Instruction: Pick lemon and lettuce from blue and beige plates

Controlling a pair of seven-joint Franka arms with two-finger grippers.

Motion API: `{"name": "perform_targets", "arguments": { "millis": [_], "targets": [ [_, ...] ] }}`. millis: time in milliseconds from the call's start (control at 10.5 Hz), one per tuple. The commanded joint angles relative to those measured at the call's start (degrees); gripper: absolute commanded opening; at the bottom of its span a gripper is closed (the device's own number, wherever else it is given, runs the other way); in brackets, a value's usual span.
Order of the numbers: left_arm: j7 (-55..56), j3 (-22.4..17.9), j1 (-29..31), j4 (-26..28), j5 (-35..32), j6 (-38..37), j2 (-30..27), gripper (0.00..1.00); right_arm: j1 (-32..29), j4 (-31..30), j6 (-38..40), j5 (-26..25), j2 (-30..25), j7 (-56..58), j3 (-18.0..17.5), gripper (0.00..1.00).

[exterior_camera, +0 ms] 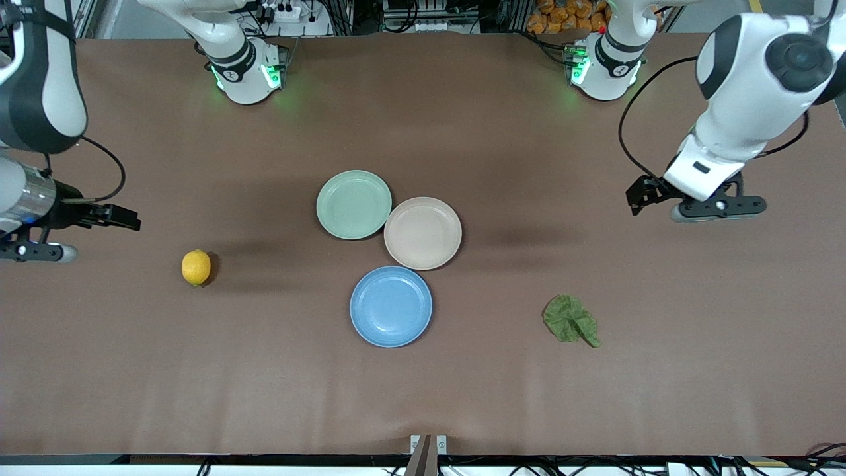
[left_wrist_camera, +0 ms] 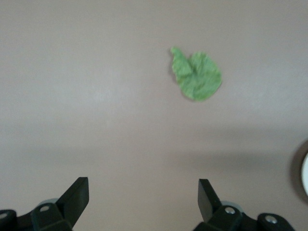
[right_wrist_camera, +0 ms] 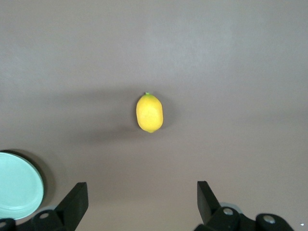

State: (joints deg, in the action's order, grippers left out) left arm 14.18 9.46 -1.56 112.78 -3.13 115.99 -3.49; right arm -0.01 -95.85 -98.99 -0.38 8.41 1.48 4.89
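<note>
Lemon (exterior_camera: 196,267) sits on the bare table (exterior_camera: 423,396) toward the right arm's end, well apart from the plates, not on any of them. Lettuce (exterior_camera: 571,320) lies flat on the table toward the left arm's end, also off the plates, slightly nearer the front camera than the lemon.

Three plates cluster mid-table, all with nothing on them: green plate (exterior_camera: 353,204) farthest from the camera, beige plate (exterior_camera: 423,233) touching it, blue plate (exterior_camera: 391,306) nearest the camera, just beside the beige one.

Right gripper (exterior_camera: 122,218) hangs over bare table at its own end, fingers (right_wrist_camera: 74,202) spread wide, nothing between them. Its wrist view has the lemon (right_wrist_camera: 149,112) centred ahead and a sliver of the green plate (right_wrist_camera: 19,185).

Left gripper (exterior_camera: 644,192) hangs over bare table at its end, fingers (left_wrist_camera: 77,197) also spread apart, holding nothing. Its wrist view shows the lettuce (left_wrist_camera: 196,74) ahead, off-centre.
</note>
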Motion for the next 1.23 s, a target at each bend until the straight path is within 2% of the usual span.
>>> {"name": "perform_targets", "arguments": {
  "millis": [0, 285, 474, 664, 1139],
  "targets": [
    [-2.31, 0.21, 0.50, -6.92, 1.02, -8.02, 0.15, 1.00, 0.54, 4.26, 2.30, -1.03, -0.59, -1.13, -0.14, 1.00],
    [-7.41, 0.12, 0.50, -16.68, 3.03, -21.47, 0.07, 1.00, 0.63, 7.43, 4.50, -0.06, -2.78, -1.39, -0.05, 1.00],
    [-7.41, 0.12, 0.50, -20.56, 3.84, -27.98, -0.11, 1.00, 0.46, 7.52, 4.59, 3.96, -4.63, -2.79, 0.38, 1.00],
    [-7.50, 0.12, 0.50, -22.59, 3.75, -31.17, -0.11, 1.00, 0.45, 8.57, 5.03, 3.37, -5.42, -2.80, 0.12, 1.00],
    [-7.94, 0.03, 0.59, -24.01, 3.66, -31.62, -0.37, 1.00, -0.16, 10.68, 5.73, 4.25, -5.51, -2.80, 0.04, 1.00]
  ]
}}
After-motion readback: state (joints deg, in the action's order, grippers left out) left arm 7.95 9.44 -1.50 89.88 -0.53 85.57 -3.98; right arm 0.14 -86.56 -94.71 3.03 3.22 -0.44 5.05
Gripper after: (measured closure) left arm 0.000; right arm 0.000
